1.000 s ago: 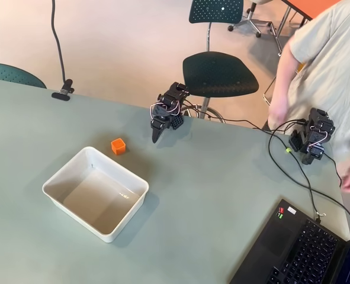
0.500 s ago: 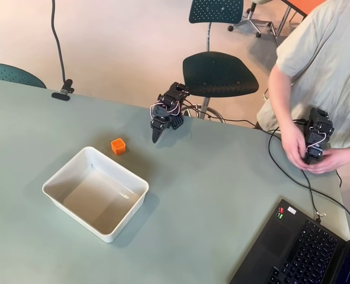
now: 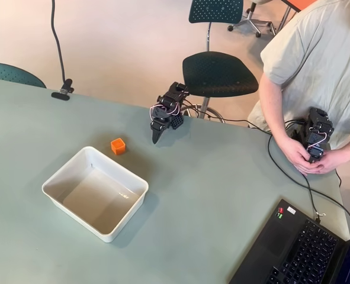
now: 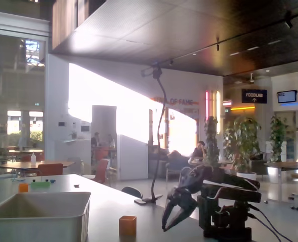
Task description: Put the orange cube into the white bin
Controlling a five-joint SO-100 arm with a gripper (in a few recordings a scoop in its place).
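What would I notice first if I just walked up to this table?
Probably the orange cube, bright against the grey-green table, sitting just beyond a corner of the big white bin in the overhead view. Next, the black robot arm folded at the table's far edge, its end effector pointing down with fingers closed, apart from the cube.

Bare table seemingly separates tool from orange cube.

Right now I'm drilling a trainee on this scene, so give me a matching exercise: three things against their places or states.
Things:
1. small orange cube
2. shallow white plastic bin
3. black gripper

Places or states:
A. empty, on the table
B. fingers closed, pointing down, holding nothing
C. on the table just outside the bin's rim

Pairs: 1-C, 2-A, 3-B
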